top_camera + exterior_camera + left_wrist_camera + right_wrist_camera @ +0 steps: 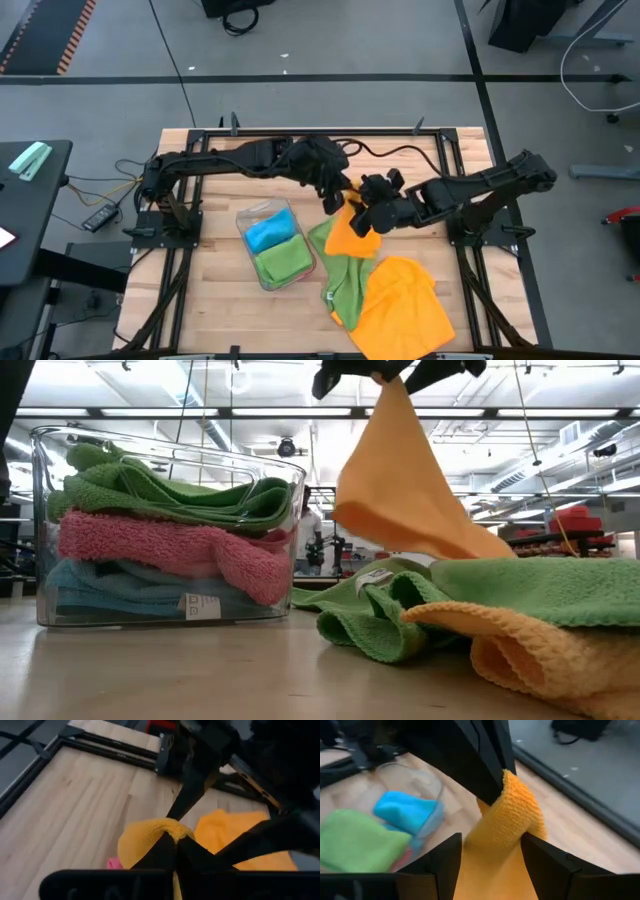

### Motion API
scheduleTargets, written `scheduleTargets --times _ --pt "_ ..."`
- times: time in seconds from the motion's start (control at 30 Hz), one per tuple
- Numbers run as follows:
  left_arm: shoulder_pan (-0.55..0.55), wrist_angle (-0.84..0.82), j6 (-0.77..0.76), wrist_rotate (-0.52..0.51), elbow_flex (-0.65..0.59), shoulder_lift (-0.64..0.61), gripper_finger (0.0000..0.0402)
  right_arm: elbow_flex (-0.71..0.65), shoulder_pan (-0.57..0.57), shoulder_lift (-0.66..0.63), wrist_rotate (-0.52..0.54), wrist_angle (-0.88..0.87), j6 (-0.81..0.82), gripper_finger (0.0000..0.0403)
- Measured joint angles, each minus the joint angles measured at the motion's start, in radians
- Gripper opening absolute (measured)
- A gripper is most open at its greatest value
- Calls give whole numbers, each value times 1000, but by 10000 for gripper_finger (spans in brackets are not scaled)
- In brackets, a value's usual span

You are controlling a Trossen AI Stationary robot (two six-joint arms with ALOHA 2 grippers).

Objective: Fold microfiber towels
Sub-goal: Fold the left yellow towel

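An orange microfiber towel hangs over the table's middle from my left gripper, which is shut on its top. My right gripper is open just below, one finger on each side of the hanging cloth. In the high view both grippers meet at the centre: the left and the right. The towel's lower end lies on a green towel, beside a second orange towel. A clear tray holds green, pink and blue towels. My left gripper pinches a bunched top edge of the orange towel between its two fingers, slanting down from the table's left side. The cloth hangs slack below them, and its lower end rests on the heap of towels. My right gripper has the hanging cloth between its spread fingers; I cannot tell whether they touch it.
The clear tray stands left of centre on the wooden table, close to the grippers. The green and orange heap fills the near right part. A black frame runs along the table's far edge.
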Motion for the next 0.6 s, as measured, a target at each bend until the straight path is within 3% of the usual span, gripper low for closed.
scheduleTargets --times 0.6 --pt "27 85 -104 -60 26 0 7 74 -21 12 144 -122 128 207"
